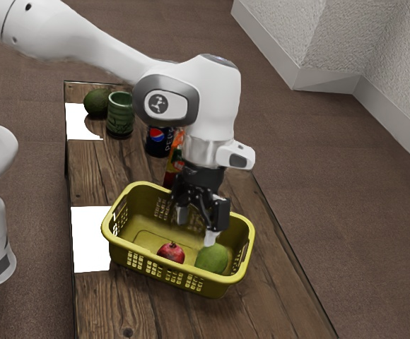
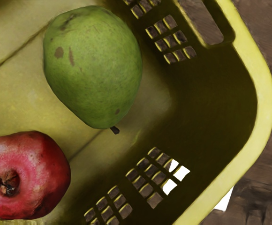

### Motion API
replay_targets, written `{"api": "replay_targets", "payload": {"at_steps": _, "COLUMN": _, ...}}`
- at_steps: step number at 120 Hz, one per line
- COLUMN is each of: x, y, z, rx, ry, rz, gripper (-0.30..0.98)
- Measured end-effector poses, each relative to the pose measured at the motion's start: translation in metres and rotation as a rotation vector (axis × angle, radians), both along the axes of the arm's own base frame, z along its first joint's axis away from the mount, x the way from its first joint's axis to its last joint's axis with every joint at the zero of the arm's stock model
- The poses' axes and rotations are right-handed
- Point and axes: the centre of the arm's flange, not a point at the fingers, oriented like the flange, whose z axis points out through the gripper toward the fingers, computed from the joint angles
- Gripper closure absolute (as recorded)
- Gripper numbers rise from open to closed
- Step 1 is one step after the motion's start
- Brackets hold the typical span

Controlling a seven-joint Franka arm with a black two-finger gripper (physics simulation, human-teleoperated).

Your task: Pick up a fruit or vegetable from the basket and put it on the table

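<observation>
Green mango (image 1: 213,260) and red pomegranate (image 1: 170,253) in the basket (image 1: 106,231), my gripper (image 1: 196,226) open over them

I have the gripper pointed down inside the yellow plastic basket, its two fingers standing clearly apart with nothing held between them. One fingertip is right by the top of the mango; from my camera I can't tell whether it touches.

The mango and the pomegranate both lie on the basket floor, near each other but apart. My wrist view gives me the mango's brown spots and short dark stem, and the pomegranate's dried crown. The slotted basket walls rise around them, with a handle opening in the rim on the mango's side.

The basket sits on a wooden table (image 1: 131,311). Beyond it, toward the table's far end in the exterior view, I have a red and orange container (image 1: 171,171) partly hidden behind the arm, a dark blue Pepsi can (image 1: 156,144), a green cup (image 1: 120,119) and a dark green avocado (image 1: 95,103) just beside the cup.
</observation>
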Motion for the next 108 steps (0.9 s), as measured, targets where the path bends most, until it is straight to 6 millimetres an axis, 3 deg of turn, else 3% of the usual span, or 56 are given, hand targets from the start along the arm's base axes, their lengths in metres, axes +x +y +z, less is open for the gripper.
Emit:
{"api": "replay_targets", "payload": {"at_steps": 12, "x": 0.019, "y": 0.027, "z": 0.005, "rx": -0.11, "ry": 0.084, "rz": 0.199, "gripper": 0.0}}
{"api": "replay_targets", "payload": {"at_steps": 25, "x": 0.0, "y": 0.035, "z": 0.047, "rx": -0.156, "ry": 0.055, "rz": 0.297, "gripper": 0.0}}
{"api": "replay_targets", "payload": {"at_steps": 38, "x": 0.01, "y": 0.057, "z": 0.046, "rx": -0.162, "ry": 0.105, "rz": 0.439, "gripper": 0.0}}
{"api": "replay_targets", "payload": {"at_steps": 57, "x": 0.019, "y": 0.069, "z": 0.029, "rx": -0.136, "ry": 0.189, "rz": 0.607, "gripper": 0.0}}
{"api": "replay_targets", "payload": {"at_steps": 69, "x": -0.003, "y": 0.088, "z": 0.015, "rx": -0.111, "ry": 0.215, "rz": 0.671, "gripper": 0.0}}
{"api": "replay_targets", "payload": {"at_steps": 80, "x": -0.024, "y": 0.094, "z": -0.006, "rx": -0.082, "ry": 0.249, "rz": 0.699, "gripper": 0.0}}
{"api": "replay_targets", "payload": {"at_steps": 93, "x": -0.047, "y": 0.079, "z": -0.016, "rx": -0.044, "ry": 0.248, "rz": 0.683, "gripper": 0.0}}
{"api": "replay_targets", "payload": {"at_steps": 108, "x": -0.047, "y": 0.077, "z": -0.028, "rx": -0.016, "ry": 0.271, "rz": 0.713, "gripper": 0.0}}
